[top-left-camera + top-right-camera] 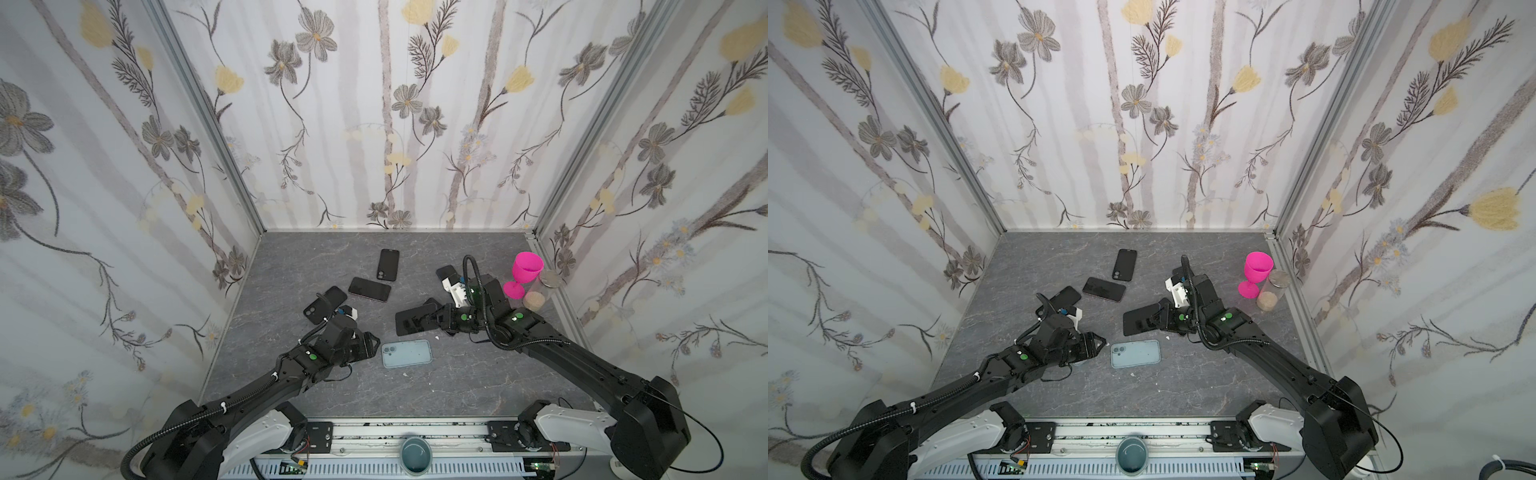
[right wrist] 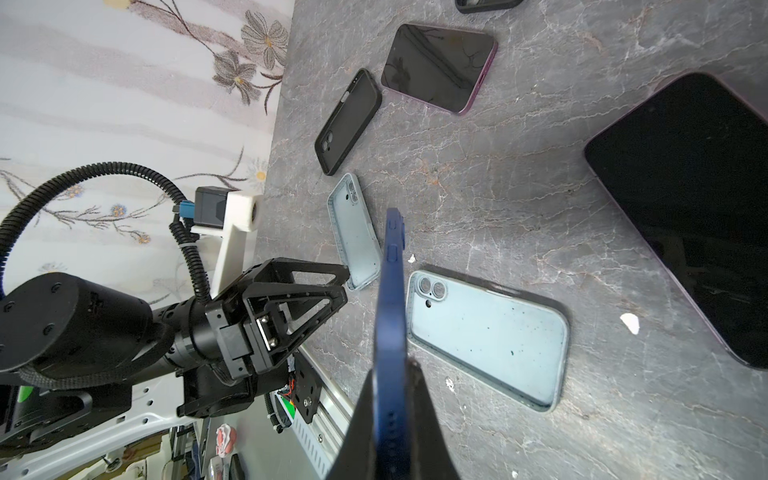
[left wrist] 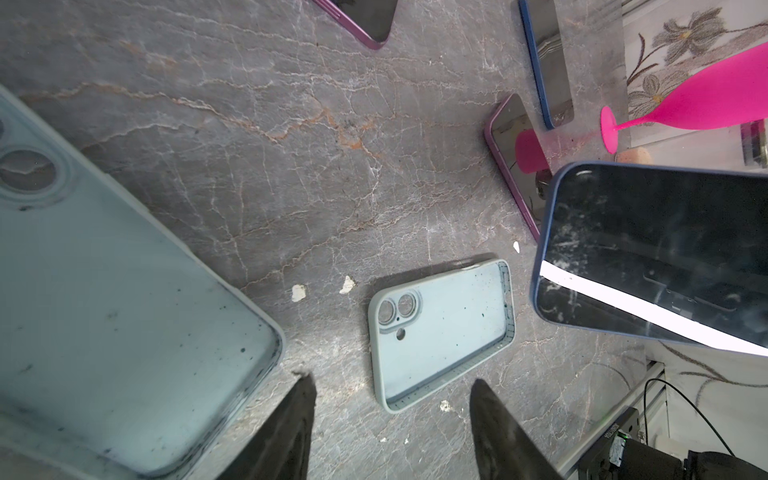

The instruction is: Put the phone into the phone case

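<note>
Beside the matt, rubbery-looking pale-blue phone case (image 1: 407,353), the veined stone-look tabletop (image 1: 436,386) is dull and the screen of the phone (image 1: 405,324) glossy.

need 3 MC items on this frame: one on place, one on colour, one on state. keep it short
1. Where does the pink goblet stand?
A) next to the jar
B) inside a phone case
C) on top of a phone

2. What colour is the edge of the phone held by the right gripper?
A) white
B) dark blue
C) green

3. How is the left gripper?
A) shut on a phone
B) shut on a case
C) open, holding nothing

Answers:
1 A: in both top views the goblet's foot sits right beside the jar.
2 B: the right wrist view shows the clamped edge as dark blue.
3 C: the left wrist view shows the jaws apart with nothing clamped.
</note>
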